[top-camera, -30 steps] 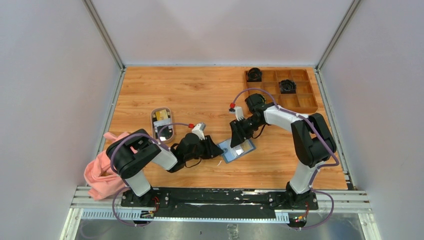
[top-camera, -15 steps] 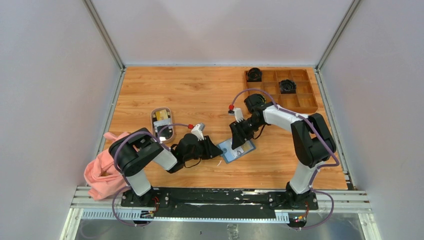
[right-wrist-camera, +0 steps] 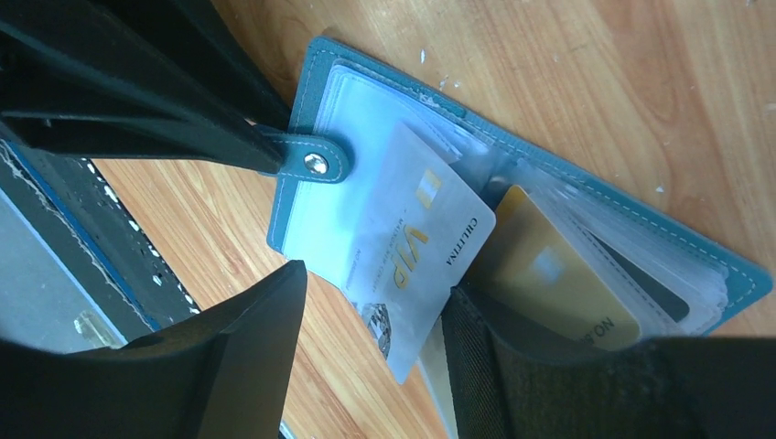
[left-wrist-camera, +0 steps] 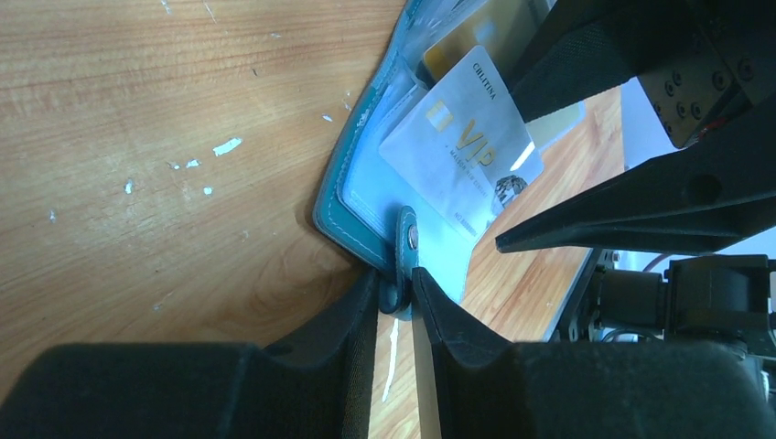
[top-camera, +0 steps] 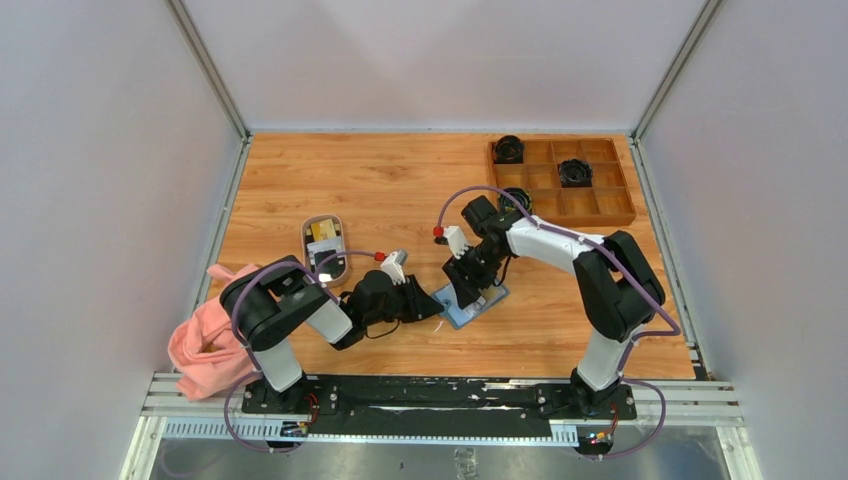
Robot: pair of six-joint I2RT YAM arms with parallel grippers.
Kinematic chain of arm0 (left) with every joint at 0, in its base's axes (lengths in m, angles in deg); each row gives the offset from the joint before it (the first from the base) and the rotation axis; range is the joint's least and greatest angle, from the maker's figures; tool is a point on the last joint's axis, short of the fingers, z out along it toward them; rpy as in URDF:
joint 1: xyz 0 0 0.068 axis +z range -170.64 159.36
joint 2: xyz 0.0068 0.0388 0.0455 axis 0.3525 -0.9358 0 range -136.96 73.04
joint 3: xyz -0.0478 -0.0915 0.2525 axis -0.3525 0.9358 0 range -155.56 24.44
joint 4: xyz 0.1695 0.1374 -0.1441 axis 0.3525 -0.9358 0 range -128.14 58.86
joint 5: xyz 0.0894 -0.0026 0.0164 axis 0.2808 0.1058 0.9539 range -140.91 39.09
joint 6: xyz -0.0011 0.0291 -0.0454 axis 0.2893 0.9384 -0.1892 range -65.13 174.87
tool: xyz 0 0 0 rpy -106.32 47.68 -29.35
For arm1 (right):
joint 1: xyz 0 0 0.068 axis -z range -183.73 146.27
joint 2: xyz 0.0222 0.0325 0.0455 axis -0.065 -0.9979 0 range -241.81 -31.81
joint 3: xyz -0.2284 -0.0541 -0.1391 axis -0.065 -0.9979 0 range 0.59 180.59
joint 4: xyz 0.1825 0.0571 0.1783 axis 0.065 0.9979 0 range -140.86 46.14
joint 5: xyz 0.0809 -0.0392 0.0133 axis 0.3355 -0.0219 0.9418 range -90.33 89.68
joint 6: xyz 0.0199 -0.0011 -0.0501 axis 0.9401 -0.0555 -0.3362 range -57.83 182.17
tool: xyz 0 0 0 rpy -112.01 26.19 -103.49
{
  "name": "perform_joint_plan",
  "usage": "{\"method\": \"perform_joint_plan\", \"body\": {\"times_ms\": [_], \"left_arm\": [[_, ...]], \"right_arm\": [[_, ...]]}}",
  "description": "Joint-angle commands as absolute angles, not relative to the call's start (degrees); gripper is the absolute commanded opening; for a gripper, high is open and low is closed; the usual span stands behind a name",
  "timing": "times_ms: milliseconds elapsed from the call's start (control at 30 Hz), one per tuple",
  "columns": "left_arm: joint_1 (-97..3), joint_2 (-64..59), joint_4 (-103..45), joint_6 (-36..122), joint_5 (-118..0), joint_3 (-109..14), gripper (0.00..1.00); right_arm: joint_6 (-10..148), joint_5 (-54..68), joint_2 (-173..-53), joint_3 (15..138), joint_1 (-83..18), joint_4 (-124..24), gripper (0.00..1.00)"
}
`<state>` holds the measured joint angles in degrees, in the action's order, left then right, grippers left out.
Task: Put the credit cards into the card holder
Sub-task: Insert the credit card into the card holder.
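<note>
Card holder (top-camera: 480,306), teal with a round snap, lies open on the wooden worktop (top-camera: 380,190) just ahead of the two arm bases, its clear pockets facing up. The left tool (left-wrist-camera: 395,285) is pinched narrow on the holder's snap tab (left-wrist-camera: 404,256), low against the worktop at the holder's left edge. The right tool (right-wrist-camera: 375,288) hangs over the open pockets with its jaws about half spread, one finger either side of a silver VIP card (right-wrist-camera: 416,242). One finger touches the card's edge and the other stands clear of it. That card lies askew on the holder, one end seemingly tucked under a clear sleeve. A gold card (right-wrist-camera: 549,283) sits in the neighbouring pocket. More cards (top-camera: 322,232) rest in a small oval dish (top-camera: 306,250) to the left, well apart. A pink cloth (top-camera: 200,345) is bunched at the near left corner, and a wooden compartment tray (top-camera: 600,205) stands at the far right.
</note>
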<state>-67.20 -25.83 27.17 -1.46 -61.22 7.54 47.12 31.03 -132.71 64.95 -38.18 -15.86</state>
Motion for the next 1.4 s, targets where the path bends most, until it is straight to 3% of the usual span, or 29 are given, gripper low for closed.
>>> {"method": "perform_joint_plan", "body": {"times_ms": [0,1033,1367], "left_arm": [[-66.61,-27.12,27.3,-1.26,-61.29,8.54,0.24],[-66.51,-28.01,30.8,-2.24,-62.5,9.33,0.24],[-66.34,-28.78,31.94,-2.49,-62.77,9.31,0.26]], "right_arm": [[44.5,25.61,-129.63,65.73,-38.63,-12.99,0.6],[42.65,38.23,-133.31,66.49,-37.89,-9.3,0.59],[43.74,30.94,-130.07,65.99,-35.87,-11.99,0.58]]}}
